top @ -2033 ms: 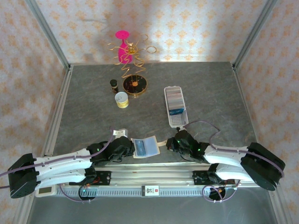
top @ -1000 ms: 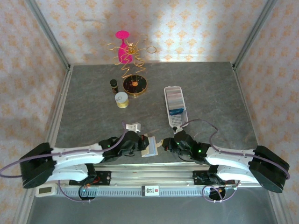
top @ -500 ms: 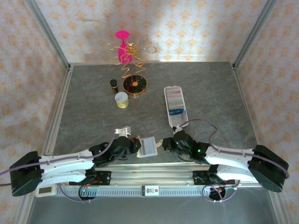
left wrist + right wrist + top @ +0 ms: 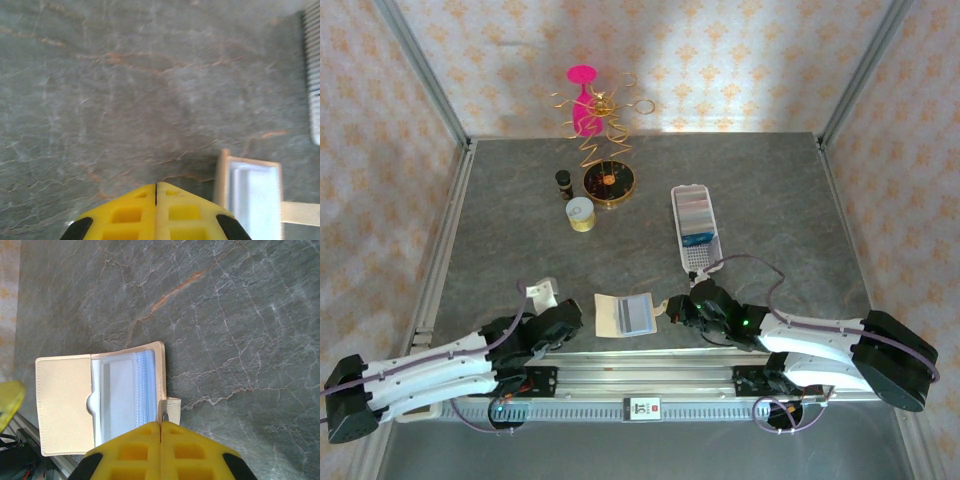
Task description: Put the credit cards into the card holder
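Observation:
A long white tray with a dotted base lies right of centre. Credit cards lie in it, a pale one (image 4: 693, 210) and a blue one (image 4: 700, 239). The card holder, a beige wallet (image 4: 624, 314), lies open near the front edge, with clear, bluish plastic sleeves inside. My right gripper (image 4: 160, 425) is shut, its tips over the wallet's snap tab (image 4: 174, 407). My left gripper (image 4: 156, 186) is shut and empty over bare table, left of the wallet (image 4: 250, 192). From above, the left gripper (image 4: 563, 318) sits apart from the wallet's flap.
A gold spiral stand with a pink cup (image 4: 592, 112), a round gold-rimmed dish (image 4: 610, 182), a small dark bottle (image 4: 563, 182) and a gold-banded white tin (image 4: 580, 214) stand at the back left. The metal rail (image 4: 640, 372) runs along the near edge.
My left arm has drawn back to the left, away from the wallet. The wallet's flap now lies open flat to the left. The right arm has stayed put.

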### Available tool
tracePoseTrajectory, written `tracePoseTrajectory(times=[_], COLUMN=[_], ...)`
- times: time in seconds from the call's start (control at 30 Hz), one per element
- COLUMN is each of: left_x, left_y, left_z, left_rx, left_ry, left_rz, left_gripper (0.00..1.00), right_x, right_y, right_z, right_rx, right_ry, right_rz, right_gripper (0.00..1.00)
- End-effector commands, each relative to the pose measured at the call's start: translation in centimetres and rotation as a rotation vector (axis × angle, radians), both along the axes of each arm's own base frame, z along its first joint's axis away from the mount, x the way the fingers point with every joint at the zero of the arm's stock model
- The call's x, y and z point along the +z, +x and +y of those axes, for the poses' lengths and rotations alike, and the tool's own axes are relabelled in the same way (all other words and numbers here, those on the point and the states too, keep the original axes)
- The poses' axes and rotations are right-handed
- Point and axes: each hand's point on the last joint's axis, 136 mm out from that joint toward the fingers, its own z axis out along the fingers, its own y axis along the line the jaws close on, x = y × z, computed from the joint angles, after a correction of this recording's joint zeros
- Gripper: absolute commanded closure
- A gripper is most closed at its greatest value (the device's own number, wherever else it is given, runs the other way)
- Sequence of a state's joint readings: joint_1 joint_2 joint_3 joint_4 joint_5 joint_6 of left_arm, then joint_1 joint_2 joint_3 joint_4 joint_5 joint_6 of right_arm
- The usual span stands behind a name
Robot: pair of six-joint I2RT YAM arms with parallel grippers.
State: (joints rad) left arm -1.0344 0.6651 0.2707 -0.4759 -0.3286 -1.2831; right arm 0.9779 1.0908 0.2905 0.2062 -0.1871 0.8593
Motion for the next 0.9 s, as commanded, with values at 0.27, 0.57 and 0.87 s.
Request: tracePoseTrajectory(times=[0.27,0.57,0.87], left_x=[-1.3,3.1,-0.1], left_y=[-0.9,-0.1,-0.7], left_z=[-8.8,-14.6,-17.4], left_rx=[-0.276,-0.398,-0.442], left_ry=[-0.225,-0.427,-0.444], left_rz=[0.085,-0.003,0.078], left_gripper=[1.00,1.00,1.00], right_x=[1.6,2.0,2.1], right_y=[0.1,0.0,-0.2], right_z=[0.9,1.1,1.2], right_rx=[0.018,0.021,0.025], right_ry=[0.026,0.063,0.071], right_rz=[-0.032,-0.038,-0.034], right_gripper=[1.00,1.00,1.00])
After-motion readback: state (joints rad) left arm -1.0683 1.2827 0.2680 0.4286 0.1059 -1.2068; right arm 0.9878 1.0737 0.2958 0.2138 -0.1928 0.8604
